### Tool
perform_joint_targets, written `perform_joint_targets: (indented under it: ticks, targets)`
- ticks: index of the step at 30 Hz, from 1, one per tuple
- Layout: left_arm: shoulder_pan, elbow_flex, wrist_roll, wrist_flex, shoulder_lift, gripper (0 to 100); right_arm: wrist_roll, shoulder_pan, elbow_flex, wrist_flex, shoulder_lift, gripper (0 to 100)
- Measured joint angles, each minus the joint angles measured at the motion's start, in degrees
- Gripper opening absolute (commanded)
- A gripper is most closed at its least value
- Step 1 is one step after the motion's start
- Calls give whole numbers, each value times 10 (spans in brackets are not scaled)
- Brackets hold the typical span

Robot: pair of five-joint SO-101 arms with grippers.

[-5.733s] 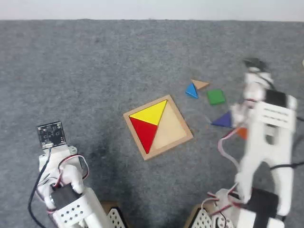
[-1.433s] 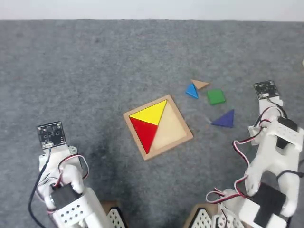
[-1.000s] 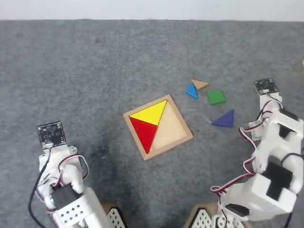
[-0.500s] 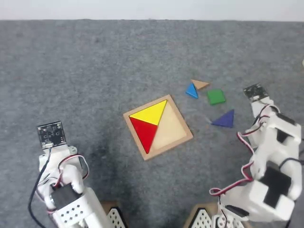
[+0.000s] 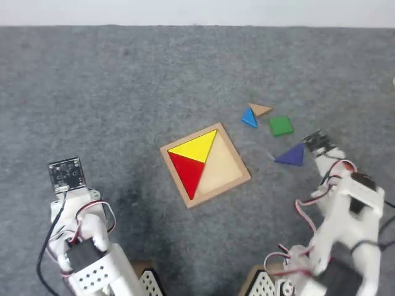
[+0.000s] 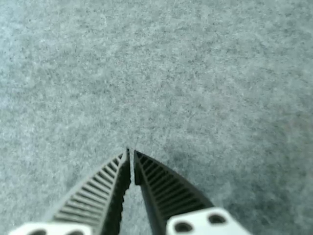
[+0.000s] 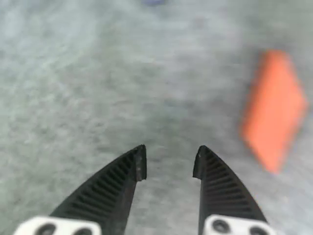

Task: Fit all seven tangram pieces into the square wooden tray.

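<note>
The square wooden tray (image 5: 227,171) lies mid-table, turned diagonally, with a yellow triangle (image 5: 196,148) and a red triangle (image 5: 187,172) seated in its left half. To its right on the carpet lie a small blue triangle (image 5: 249,118), a tan triangle (image 5: 260,109), a green square (image 5: 281,126) and a purple triangle (image 5: 291,155). My right arm (image 5: 338,203) stands just right of the purple triangle. Its gripper (image 7: 168,164) is open over bare carpet, and an orange parallelogram (image 7: 273,117) lies apart from it, off to one side. My left gripper (image 6: 131,155) is shut and holds nothing, over carpet.
Grey carpet covers the table up to a pale wall at the back. My left arm (image 5: 80,234) stands at the front left, well away from the tray. Both arm bases sit at the front edge.
My right arm has swung in from the right edge toward the purple triangle, its wrist now lower and further left. The left arm and all pieces stayed put.
</note>
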Motion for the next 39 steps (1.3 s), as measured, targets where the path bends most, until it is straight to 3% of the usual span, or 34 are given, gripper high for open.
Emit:
perform_joint_targets:
  ticks: [8, 20, 39]
  targets:
    - [0, 0, 0, 0, 0, 15, -18, 1, -34, 40, -57, 169]
    - [0, 0, 0, 0, 0, 15, -18, 11, -239, 39, 262, 169]
    - [0, 0, 0, 0, 0, 15, 94, 7, -171, -10, 260, 166]
